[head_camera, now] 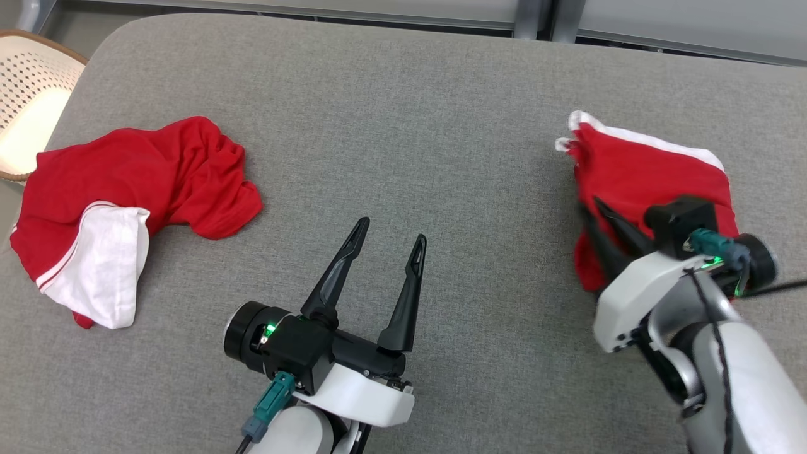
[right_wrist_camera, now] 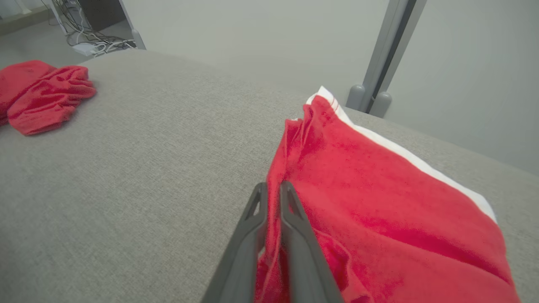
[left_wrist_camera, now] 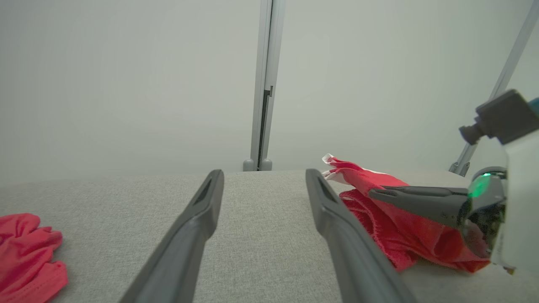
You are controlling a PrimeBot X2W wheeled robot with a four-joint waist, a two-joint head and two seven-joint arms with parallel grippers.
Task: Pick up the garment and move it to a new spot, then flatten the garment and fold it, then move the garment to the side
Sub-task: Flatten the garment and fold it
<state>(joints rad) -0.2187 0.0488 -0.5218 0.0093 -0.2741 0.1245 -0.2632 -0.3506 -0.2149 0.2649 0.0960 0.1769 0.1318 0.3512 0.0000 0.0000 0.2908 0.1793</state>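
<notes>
I'm looking down on a grey padded surface (head_camera: 403, 126). Part of a pale perforated basket (head_camera: 31, 82) shows at its far left corner. The red garment (head_camera: 637, 170) with white trim lies at the right, and my right gripper (right_wrist_camera: 269, 187) pinches its left edge between nearly closed fingers. My left gripper (head_camera: 392, 230) hangs over the middle, fingers spread, well apart from a second red garment (head_camera: 145, 170).

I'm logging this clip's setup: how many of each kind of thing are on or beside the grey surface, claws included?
Red garments: 2, the left-hand garment and the right-hand garment
Perforated basket: 1
Claws: 2, the left claw and the right claw
Total: 5
</notes>
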